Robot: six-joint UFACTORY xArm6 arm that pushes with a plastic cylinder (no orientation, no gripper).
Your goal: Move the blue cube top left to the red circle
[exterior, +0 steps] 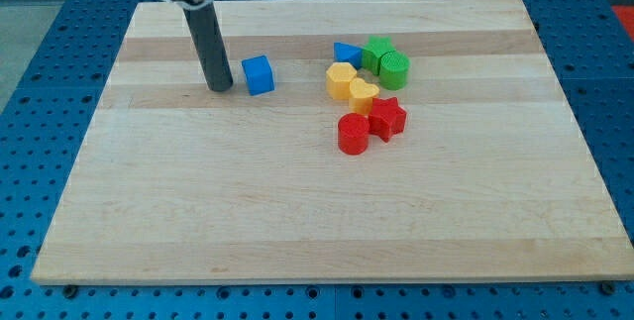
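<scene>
Here, a wooden board [297, 221] lies on a blue pegboard [40, 62]. Toward the board's top left, my tip [220, 88] rests on the wood; it is a plain rod with no jaws. Just to its right, near but apart, sits the blue cube [258, 75]. Farther right, toward the top edge, a cluster: a blue triangle [346, 53], two yellow blocks [341, 80] [363, 94], two green blocks [376, 53] [394, 66]. Below them, the red circle [353, 133] touches a red star [387, 118].
</scene>
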